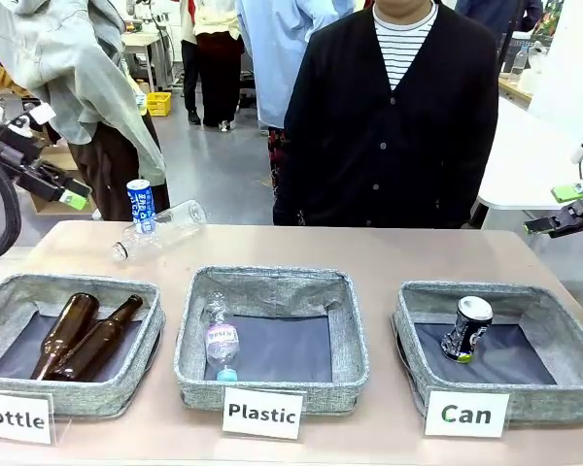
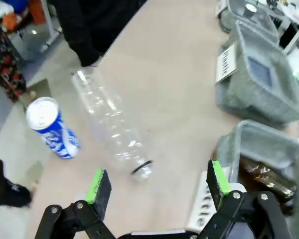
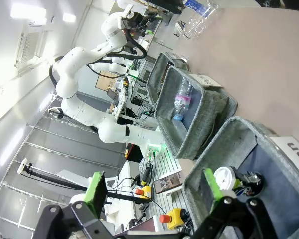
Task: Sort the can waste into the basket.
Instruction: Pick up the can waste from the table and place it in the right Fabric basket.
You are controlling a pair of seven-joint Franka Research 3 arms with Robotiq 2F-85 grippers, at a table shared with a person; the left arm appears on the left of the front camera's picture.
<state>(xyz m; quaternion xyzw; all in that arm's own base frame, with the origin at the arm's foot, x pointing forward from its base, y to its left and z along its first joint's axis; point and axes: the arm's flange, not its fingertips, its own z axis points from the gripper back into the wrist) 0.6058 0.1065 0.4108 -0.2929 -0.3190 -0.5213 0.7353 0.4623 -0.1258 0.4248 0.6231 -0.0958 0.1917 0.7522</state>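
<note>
A robotics lab. A white robot arm [image 3: 74,59] stands beside the table [image 1: 389,254]. Off the table's near edge lie cables [image 3: 120,185] and a red stop button [image 3: 138,190]. Beyond the table, people [image 1: 394,116] stand on grey floor [image 1: 223,165] near a white bench [image 1: 525,165] and a yellow crate [image 1: 158,103].

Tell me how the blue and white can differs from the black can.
Colour: the blue and white can has white print on blue; the black can is dark with a silver top. Place: the blue and white can stands on the table beside a clear bottle; the black can sits in the Can basket. Pose: the first is upright, the second leans. Both are small drink cans.
</note>
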